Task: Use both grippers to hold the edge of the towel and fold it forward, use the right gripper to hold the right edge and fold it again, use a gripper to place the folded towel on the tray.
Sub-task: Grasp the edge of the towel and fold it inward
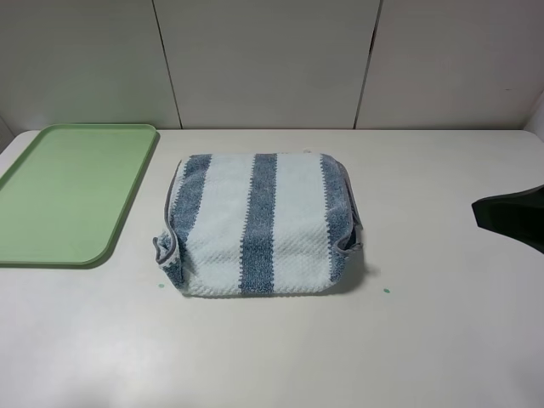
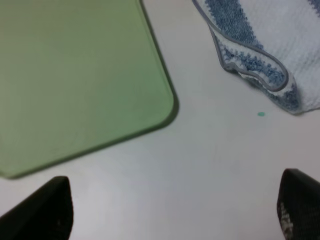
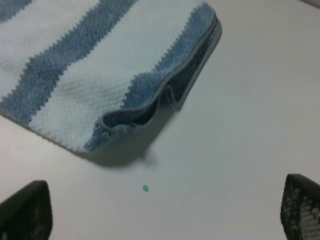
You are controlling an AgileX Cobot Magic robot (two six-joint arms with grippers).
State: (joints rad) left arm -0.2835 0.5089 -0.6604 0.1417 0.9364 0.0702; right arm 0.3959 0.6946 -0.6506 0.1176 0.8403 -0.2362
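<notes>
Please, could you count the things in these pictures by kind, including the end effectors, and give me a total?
Striped towel: 1
Green tray: 1
End effectors: 2, the left end effector and the right end effector, both open
Small green dots: 2
Total: 6

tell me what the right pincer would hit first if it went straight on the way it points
Probably the edge of the towel; only bare table with a small green speck lies between. If angled down, the table comes first.
</notes>
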